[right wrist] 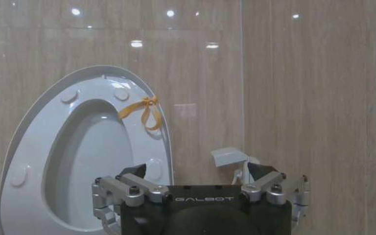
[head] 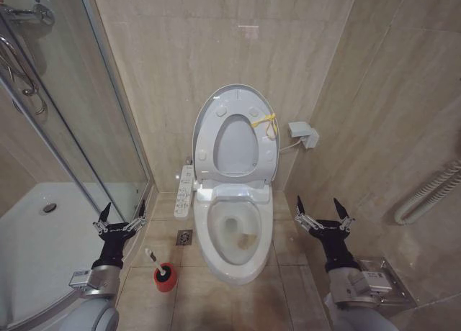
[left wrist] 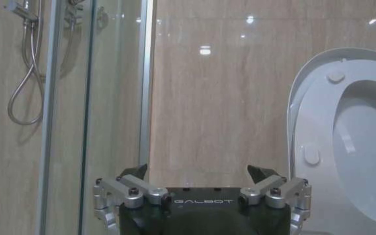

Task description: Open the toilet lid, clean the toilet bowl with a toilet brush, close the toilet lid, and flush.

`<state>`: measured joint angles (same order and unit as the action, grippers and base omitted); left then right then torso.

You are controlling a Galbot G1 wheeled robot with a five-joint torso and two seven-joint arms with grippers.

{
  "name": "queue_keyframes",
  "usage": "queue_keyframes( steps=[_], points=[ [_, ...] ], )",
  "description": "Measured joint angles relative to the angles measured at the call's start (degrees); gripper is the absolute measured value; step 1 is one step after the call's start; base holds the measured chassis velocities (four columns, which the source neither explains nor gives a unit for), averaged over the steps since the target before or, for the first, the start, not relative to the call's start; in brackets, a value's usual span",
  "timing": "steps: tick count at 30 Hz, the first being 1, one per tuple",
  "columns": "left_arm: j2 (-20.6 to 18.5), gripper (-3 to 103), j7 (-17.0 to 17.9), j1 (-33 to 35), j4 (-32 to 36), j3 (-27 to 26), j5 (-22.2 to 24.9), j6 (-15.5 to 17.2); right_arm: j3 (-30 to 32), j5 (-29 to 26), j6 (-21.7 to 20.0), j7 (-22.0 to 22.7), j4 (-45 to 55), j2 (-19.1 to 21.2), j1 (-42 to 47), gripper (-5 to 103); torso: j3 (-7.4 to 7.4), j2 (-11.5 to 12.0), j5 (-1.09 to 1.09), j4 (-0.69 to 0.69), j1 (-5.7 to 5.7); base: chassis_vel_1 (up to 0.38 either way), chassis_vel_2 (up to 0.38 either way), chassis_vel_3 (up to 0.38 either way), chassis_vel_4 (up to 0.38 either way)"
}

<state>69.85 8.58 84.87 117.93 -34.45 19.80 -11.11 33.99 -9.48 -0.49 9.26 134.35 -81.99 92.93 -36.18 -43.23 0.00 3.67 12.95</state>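
Note:
The toilet lid (head: 235, 147) stands raised against the back wall, with the ring seat (head: 207, 140) up in front of it and a yellow tie (head: 266, 122) at its right edge. Below it the toilet bowl (head: 232, 263) lies uncovered, with a button panel (head: 185, 191) along its left side. The toilet brush (head: 154, 260) stands in a red cup (head: 165, 279) on the floor left of the bowl. My left gripper (head: 122, 216) hangs open to the left of the brush, empty. My right gripper (head: 323, 210) is open and empty to the right of the bowl. The right wrist view faces the lid (right wrist: 90, 161) and the tie (right wrist: 145, 110).
A glass shower enclosure (head: 65, 115) with a white tray (head: 43, 230) takes up the left side. A floor drain (head: 184, 237) lies between the brush and the bowl. A white wall box (head: 304, 134) sits right of the lid, and a ribbed hose (head: 428, 194) hangs on the right wall.

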Motion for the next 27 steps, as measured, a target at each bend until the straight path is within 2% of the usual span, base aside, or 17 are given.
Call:
queue_keyframes(
  steps=[27],
  points=[
    [0.0,100,0.0,0.0,0.0,0.0,0.0,0.0,0.0,0.0,0.0,0.0,0.0,0.0,0.0,100,0.0,0.0,0.0,0.01,0.0,0.0,0.0,0.0,0.0]
  ],
)
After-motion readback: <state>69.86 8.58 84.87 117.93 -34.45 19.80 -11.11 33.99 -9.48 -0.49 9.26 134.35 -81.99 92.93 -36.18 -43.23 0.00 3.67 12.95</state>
